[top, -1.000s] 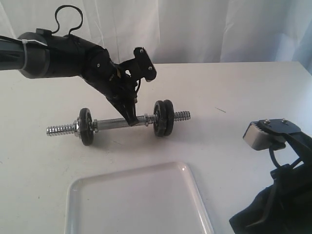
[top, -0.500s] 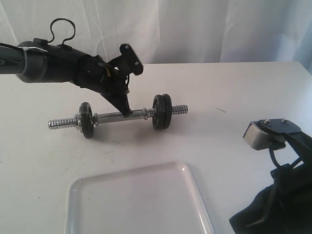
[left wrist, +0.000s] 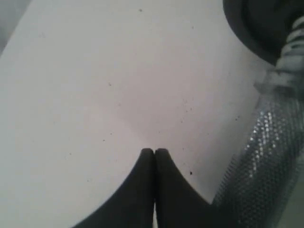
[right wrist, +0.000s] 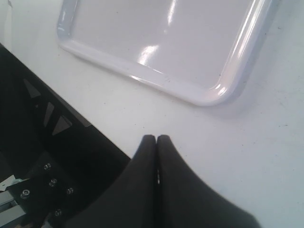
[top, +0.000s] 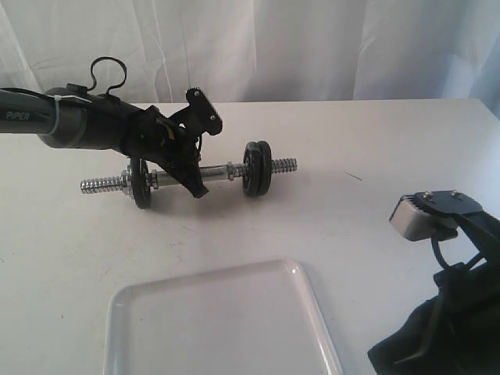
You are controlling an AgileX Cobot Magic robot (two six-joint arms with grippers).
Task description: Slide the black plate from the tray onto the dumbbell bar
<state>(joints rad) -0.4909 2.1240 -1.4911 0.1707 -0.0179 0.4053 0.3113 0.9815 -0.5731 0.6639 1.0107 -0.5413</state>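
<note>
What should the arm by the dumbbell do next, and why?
Probably back the left gripper away from the dumbbell bar. Its fingers are shut on nothing, the visible part of the tray holds no disc, and black discs already sit on the bar.

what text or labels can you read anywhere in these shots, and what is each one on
"PIPER": pale lettering on the dark link of the left arm, seen in the exterior view.
Nothing else can be read: the dumbbell and the tray show no markings in the exterior view, and the two wrist views show no text.
</note>
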